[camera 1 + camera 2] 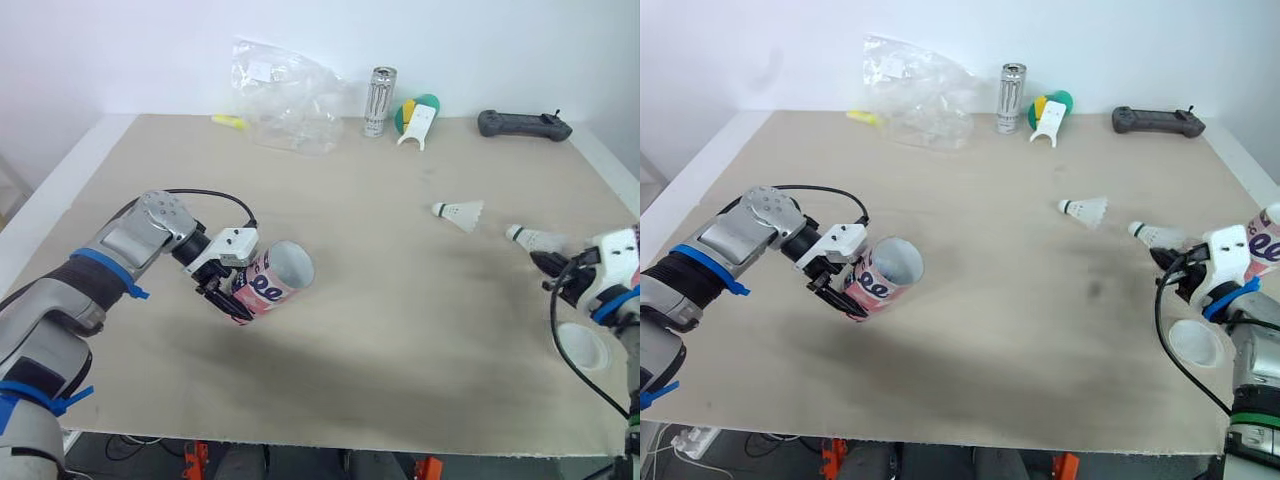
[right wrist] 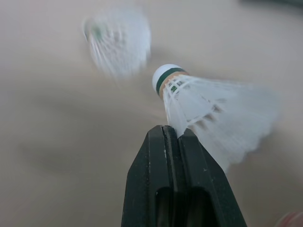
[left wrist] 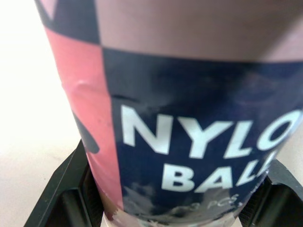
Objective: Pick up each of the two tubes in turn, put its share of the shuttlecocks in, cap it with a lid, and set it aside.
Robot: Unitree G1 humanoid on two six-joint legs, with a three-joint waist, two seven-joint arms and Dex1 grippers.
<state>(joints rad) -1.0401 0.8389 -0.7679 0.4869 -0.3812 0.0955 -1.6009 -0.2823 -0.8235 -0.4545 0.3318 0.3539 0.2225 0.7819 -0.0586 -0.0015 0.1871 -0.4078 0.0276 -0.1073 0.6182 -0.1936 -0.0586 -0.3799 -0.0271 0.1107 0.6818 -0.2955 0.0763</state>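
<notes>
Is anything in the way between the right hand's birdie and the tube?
Nothing visible: bare beige table separates the white shuttlecock in the right hand from the pink-and-navy tube in the left hand. The other shuttlecock lies farther back.

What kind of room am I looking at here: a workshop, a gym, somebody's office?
Probably a robot test lab: a plain work table against a bare white wall, a black handheld controller at its far edge, and staged props: the tube in the left pincer and the shuttlecock in the right pincer.
</notes>
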